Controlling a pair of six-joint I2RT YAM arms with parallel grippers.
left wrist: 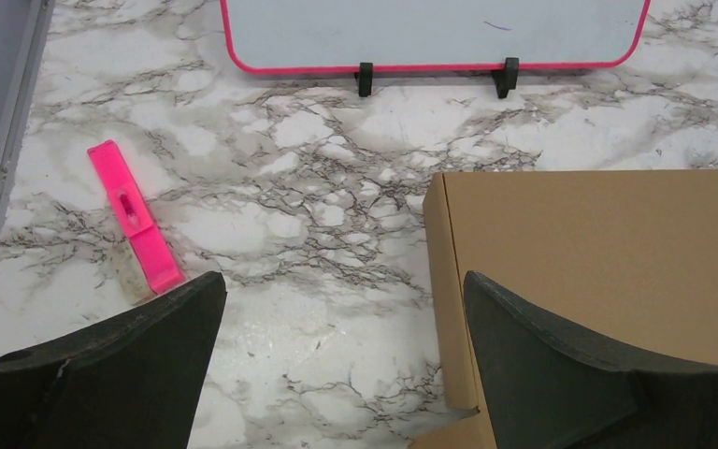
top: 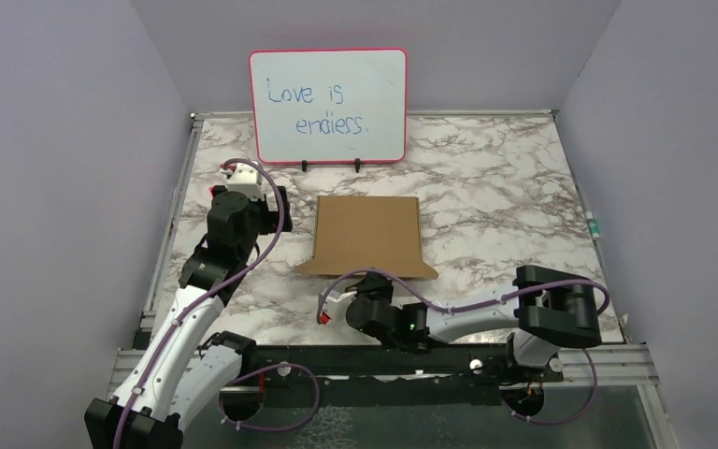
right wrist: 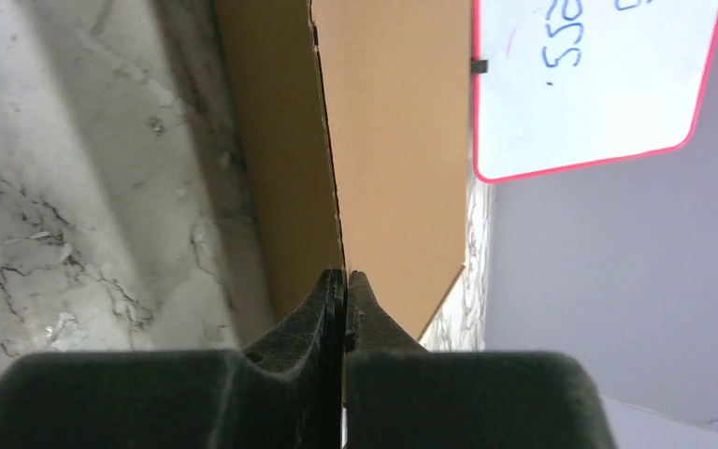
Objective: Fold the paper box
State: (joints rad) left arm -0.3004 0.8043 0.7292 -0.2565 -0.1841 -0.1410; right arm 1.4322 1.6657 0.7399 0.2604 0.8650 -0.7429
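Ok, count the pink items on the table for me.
2. The pink-framed whiteboard stands at the table's far edge; a flat pink plastic strip lies on the marble left of the paper box. Others may be hidden.

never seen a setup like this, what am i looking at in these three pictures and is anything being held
Two robot arms are bolted at the near edge of a marble-patterned table. The wide picture comes from a fixed camera above and behind them. The other two come from cameras on each arm's wrist, so the dark shapes at the bottom are that arm's own fingers.

On the table lie a brown paper box, a pink-framed whiteboard standing at the back, and a pink plastic strip near the left edge.

The left hand is wide open over bare table beside the box, holding nothing. The right hand has pinched shut on a thin edge of the box's cardboard.
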